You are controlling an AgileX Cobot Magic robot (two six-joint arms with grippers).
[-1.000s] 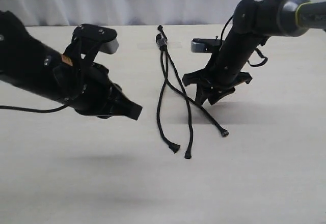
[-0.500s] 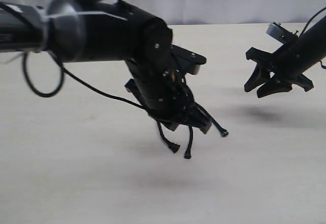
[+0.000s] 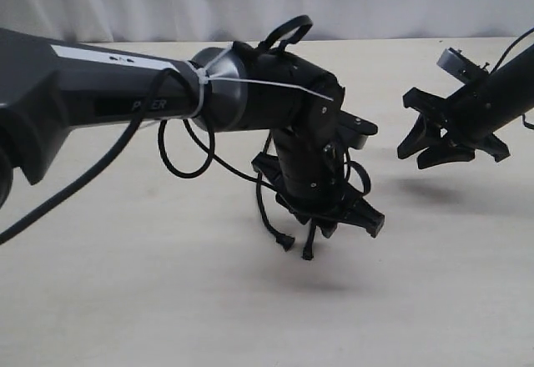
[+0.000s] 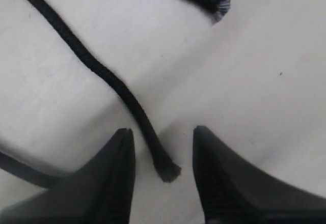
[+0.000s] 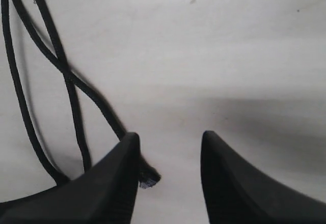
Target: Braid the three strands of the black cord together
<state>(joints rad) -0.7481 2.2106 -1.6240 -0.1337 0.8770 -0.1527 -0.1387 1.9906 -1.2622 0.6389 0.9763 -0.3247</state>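
Note:
The black cord lies mid-table, mostly hidden behind my left arm, which reaches across the middle; its bound end is hidden. Two strand tips (image 3: pixel 286 242) (image 3: pixel 308 254) stick out below the arm. My left gripper (image 3: pixel 371 221) is low over the table, open. In the left wrist view one strand (image 4: pixel 109 81) runs down to its tip (image 4: pixel 168 172), between the open fingers of that gripper (image 4: pixel 163 132); another tip (image 4: pixel 219 0) lies further off. My right gripper (image 3: pixel 415 154) hangs open at the right. In its wrist view, crossed strands (image 5: pixel 63 66) lie beside the right gripper (image 5: pixel 170 134), a tip (image 5: pixel 150 178) next to one finger.
The pale tabletop (image 3: pixel 125 300) is bare around the cord. A glossy cable (image 3: pixel 179 163) loops off my left arm above the table. A light curtain (image 3: pixel 375 0) hangs behind the far edge.
My left arm has swung in from the left, across the cord, and lowered its gripper over the middle strand's tip. My right arm has pulled back to the right and lifted.

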